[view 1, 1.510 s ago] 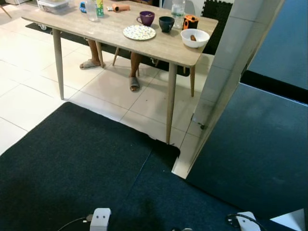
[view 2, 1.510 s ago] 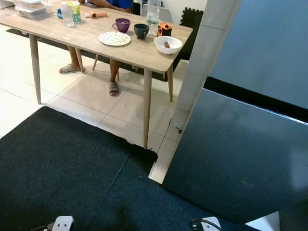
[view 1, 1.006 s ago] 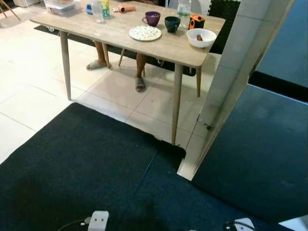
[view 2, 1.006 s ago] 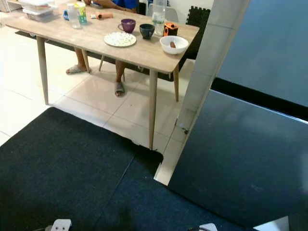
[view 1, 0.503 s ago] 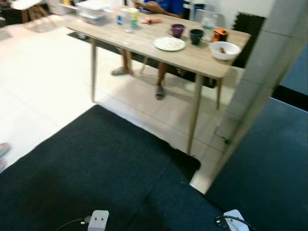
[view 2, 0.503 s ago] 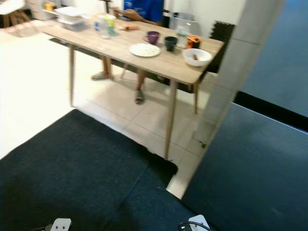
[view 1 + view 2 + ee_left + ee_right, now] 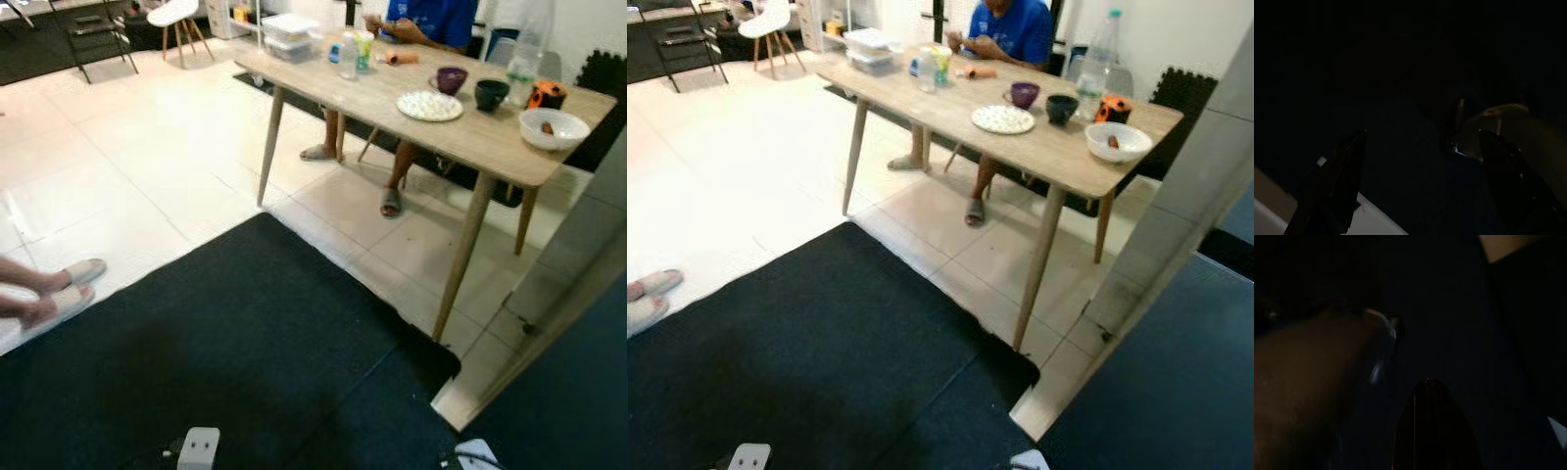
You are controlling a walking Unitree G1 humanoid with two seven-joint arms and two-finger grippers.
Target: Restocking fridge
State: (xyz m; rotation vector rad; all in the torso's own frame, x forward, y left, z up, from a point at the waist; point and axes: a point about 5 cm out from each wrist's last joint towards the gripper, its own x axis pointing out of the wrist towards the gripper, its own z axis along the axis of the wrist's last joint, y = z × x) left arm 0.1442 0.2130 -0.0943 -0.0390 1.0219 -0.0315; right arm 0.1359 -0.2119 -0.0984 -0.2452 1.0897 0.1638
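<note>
1. Your head view has swung towards the robot's left since the earlier pictures. This is the camera turning, and the furniture itself has not moved. The dark glossy panel (image 7: 1176, 372), which I take for the fridge front, filled much of the right side before. It is now down to a strip in the lower right corner, beside the white tiled pillar (image 7: 1205, 166).

2. The long light-wood table (image 7: 950, 93) now sits across the top of the view, beyond the black floor mat (image 7: 245, 343).
   - Standing on it are a clear plastic bottle (image 7: 1097, 54), a white bowl (image 7: 1118, 142), a speckled round plate (image 7: 1002, 119), a purple mug (image 7: 1024, 94) and a dark cup (image 7: 1061, 108).
   - A person in a blue shirt (image 7: 1004, 29) sits behind it.
   - Someone's sandalled feet (image 7: 49, 294) have come into view at the far left.

3. The left gripper (image 7: 1421, 134) hangs low in the dark. Its two black fingers are spread with nothing between them.

4. For the right gripper (image 7: 1431, 431), one finger can be made out beside a blurred brownish shape. I cannot tell whether it is spread or clamped.

5. My reading is that you are turning away from the fridge to fetch stock, probably from the table. Nothing is carried on the left yet, so the restocking has barely started. Mind the feet on your left as you walk.
</note>
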